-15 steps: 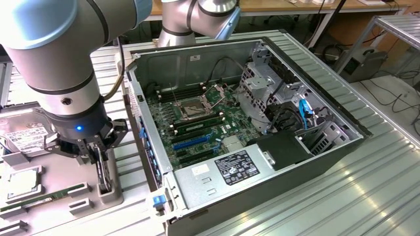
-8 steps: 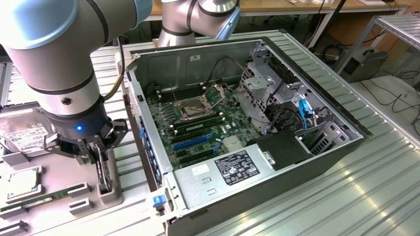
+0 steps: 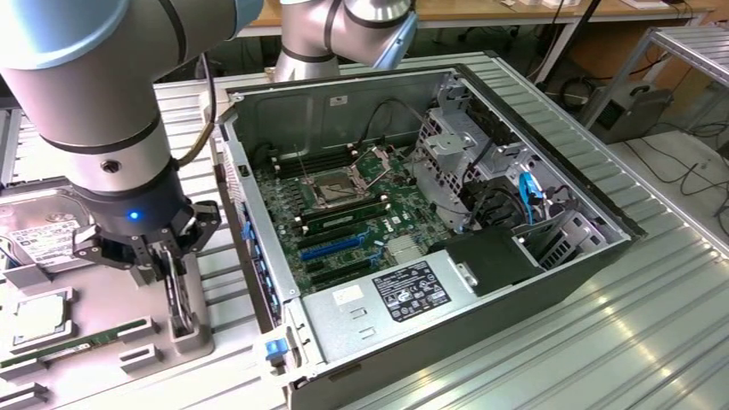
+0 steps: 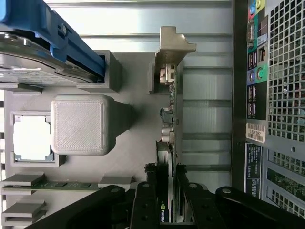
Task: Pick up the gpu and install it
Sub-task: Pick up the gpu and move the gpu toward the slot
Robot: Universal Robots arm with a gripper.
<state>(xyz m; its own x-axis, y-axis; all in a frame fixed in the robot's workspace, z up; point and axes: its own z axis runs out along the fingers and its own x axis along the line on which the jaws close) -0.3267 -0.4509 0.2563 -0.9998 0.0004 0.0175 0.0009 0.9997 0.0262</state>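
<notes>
The gpu (image 3: 177,299) stands on edge in a slot of the grey holder (image 3: 200,342), at the exterior view's left beside the open computer case (image 3: 547,273). In the wrist view the gpu (image 4: 168,143) appears edge-on, a thin black card with its silver bracket (image 4: 172,47) at the far end. My gripper (image 3: 166,263) is lowered straight over it. Its black fingers (image 4: 145,205) press against both faces of the card, so the gripper (image 4: 167,202) is shut on it. The card's lower edge still rests in the holder.
The holder also carries a silver hard drive (image 3: 46,235), a CPU (image 3: 34,316) and a green memory stick (image 3: 68,346). Inside the case, blue expansion slots (image 3: 330,243) lie on the motherboard. The case's rear port panel (image 4: 271,95) stands close beside the gpu.
</notes>
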